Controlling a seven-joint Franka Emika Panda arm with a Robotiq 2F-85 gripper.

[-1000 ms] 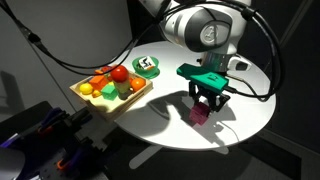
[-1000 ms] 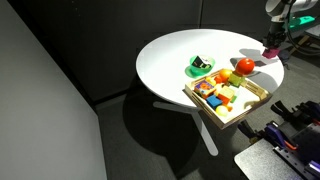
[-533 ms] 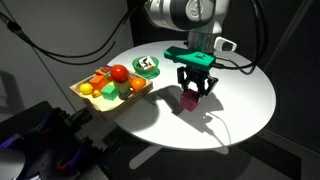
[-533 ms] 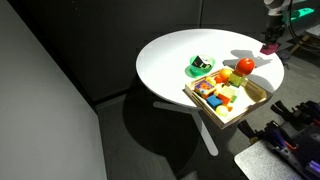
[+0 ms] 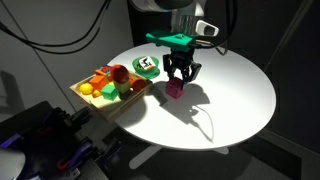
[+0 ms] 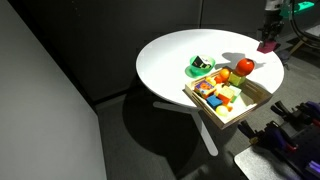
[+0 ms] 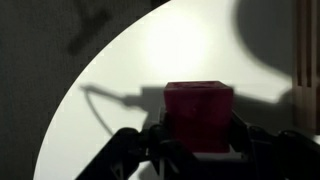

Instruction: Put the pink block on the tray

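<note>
My gripper point(image 5: 177, 82) is shut on the pink block point(image 5: 175, 90) and holds it above the round white table point(image 5: 235, 95), to the right of the wooden tray point(image 5: 103, 104). In an exterior view the block point(image 6: 267, 46) hangs above the table's far edge, behind the tray point(image 6: 258, 92). In the wrist view the block point(image 7: 198, 112) sits between my two dark fingers point(image 7: 198, 140), over the white tabletop.
The tray holds several toy fruits and vegetables, among them a red tomato point(image 5: 119, 72) point(image 6: 245, 66). A green and white dish point(image 5: 147, 65) point(image 6: 201, 67) stands on the table near the tray. The shadow of a cable point(image 5: 215, 125) lies across the table.
My gripper has carried the pink block up and sideways across the table, closer to the tray. The block stays held.
</note>
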